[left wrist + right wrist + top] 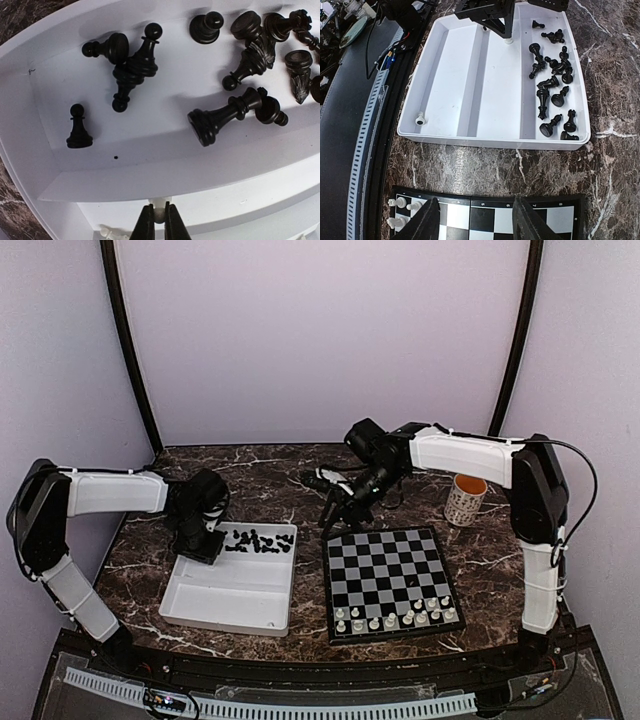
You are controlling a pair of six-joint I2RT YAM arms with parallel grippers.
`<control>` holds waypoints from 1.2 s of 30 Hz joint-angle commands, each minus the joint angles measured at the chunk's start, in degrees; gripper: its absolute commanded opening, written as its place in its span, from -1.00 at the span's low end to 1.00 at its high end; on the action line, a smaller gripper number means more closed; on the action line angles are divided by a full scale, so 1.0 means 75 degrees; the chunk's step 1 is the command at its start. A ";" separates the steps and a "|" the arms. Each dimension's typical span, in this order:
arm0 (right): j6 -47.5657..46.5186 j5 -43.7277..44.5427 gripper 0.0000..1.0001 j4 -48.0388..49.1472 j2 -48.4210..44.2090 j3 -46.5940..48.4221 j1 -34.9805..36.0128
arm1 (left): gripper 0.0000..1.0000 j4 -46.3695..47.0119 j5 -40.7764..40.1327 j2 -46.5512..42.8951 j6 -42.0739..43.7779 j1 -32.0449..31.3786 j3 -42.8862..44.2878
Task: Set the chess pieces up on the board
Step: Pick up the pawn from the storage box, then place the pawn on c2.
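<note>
My left gripper (160,220) is shut on the head of a small white chess piece (160,214) in the middle trough of the white tray (230,595). Several black pieces (220,117) lie tumbled in the tray's far trough, and one black pawn (79,127) stands upright. A second white piece (420,119) lies in the tray's outer trough. The board (390,575) sits right of the tray, with white pieces (395,617) lined up on its two near rows. My right gripper (475,205) hovers open over the board's left edge, with nothing between its fingers.
A patterned mug (465,500) stands behind the board at the right. Dark marble table (520,165) shows between tray and board. The table's front rail (370,125) runs along the tray's outer side.
</note>
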 commanded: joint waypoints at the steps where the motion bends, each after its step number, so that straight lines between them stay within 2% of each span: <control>1: -0.0100 -0.0037 -0.02 -0.0157 0.0063 0.0067 0.0089 | -0.96 -0.0677 0.0223 -0.0349 -0.0088 -0.0106 0.0627; 7: -0.0171 0.0001 -0.05 -0.0291 -0.0300 -0.0391 -0.0097 | -0.98 -0.1566 0.0278 -0.0331 -0.0184 -0.1567 0.2522; 10: 0.0081 -0.0026 -0.06 -0.0241 -0.0526 -0.0558 -0.0334 | -0.99 -0.1585 0.0518 0.0195 -0.0028 -0.2193 0.3495; 13: 0.0337 0.0498 -0.06 -0.0153 -0.0782 -0.0748 -0.0683 | -0.99 -0.1238 0.0925 0.0660 0.0188 -0.2825 0.4026; 18: 0.0821 0.1157 -0.01 0.0266 -0.1402 -0.1331 -0.1745 | -0.99 -0.0528 0.1409 0.1637 0.0696 -0.3373 0.4750; 25: 0.1729 0.2106 0.06 0.1408 -0.2141 -0.2360 -0.2930 | -0.98 -0.0472 0.1604 0.3346 0.1759 -0.4260 0.6385; 29: 0.2202 0.2533 0.08 0.1856 -0.2560 -0.2916 -0.3133 | -0.98 -0.0719 0.1471 0.3982 0.2195 -0.4751 0.7058; 36: 0.2209 0.2906 0.12 0.2318 -0.3223 -0.3594 -0.3142 | -0.97 -0.0958 0.1460 0.4346 0.2993 -0.5177 0.7231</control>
